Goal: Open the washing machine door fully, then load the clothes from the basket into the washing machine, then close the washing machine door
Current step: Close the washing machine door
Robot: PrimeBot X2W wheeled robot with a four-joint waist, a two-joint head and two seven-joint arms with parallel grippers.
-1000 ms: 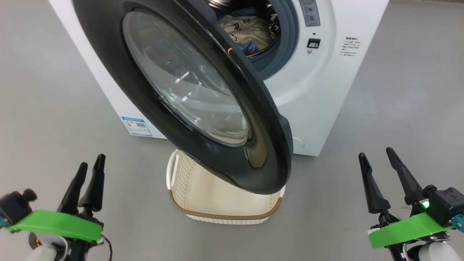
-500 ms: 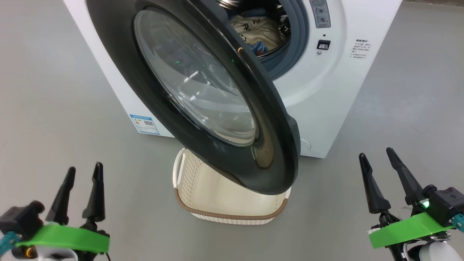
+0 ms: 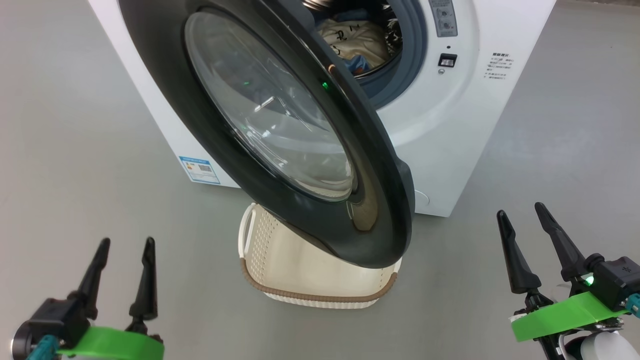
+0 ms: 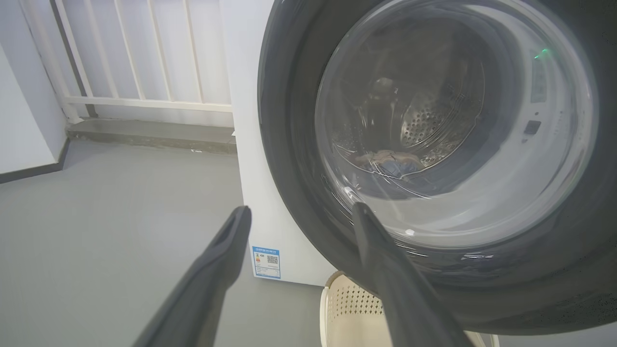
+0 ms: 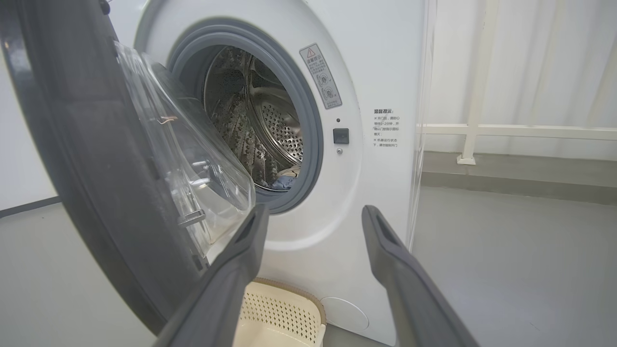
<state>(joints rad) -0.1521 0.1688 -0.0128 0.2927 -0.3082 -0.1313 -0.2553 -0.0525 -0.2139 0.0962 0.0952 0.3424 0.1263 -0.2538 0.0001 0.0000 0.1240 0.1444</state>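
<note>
The white washing machine (image 3: 450,135) stands ahead with its black-rimmed door (image 3: 280,125) swung partly out over the basket. Cream and blue clothes (image 3: 355,42) lie inside the steel drum (image 5: 270,130). The cream basket (image 3: 310,270) with a brown rim sits on the floor below the door, and the part I see holds nothing. My left gripper (image 3: 125,245) is open at the lower left, apart from the door. My right gripper (image 3: 522,212) is open at the lower right, holding nothing. In the left wrist view the door (image 4: 434,159) is close ahead, with the clothes (image 4: 390,161) showing through its glass.
Grey floor (image 3: 75,150) spreads on both sides of the machine. A white railing (image 4: 130,62) and a low ledge run behind it on the left, and a white railing (image 5: 520,130) stands to its right. A blue label (image 3: 200,170) marks the machine's lower side.
My left gripper has dropped lower in the head view and has turned, still open. The camera shifted slightly. The right gripper and door hold still.
</note>
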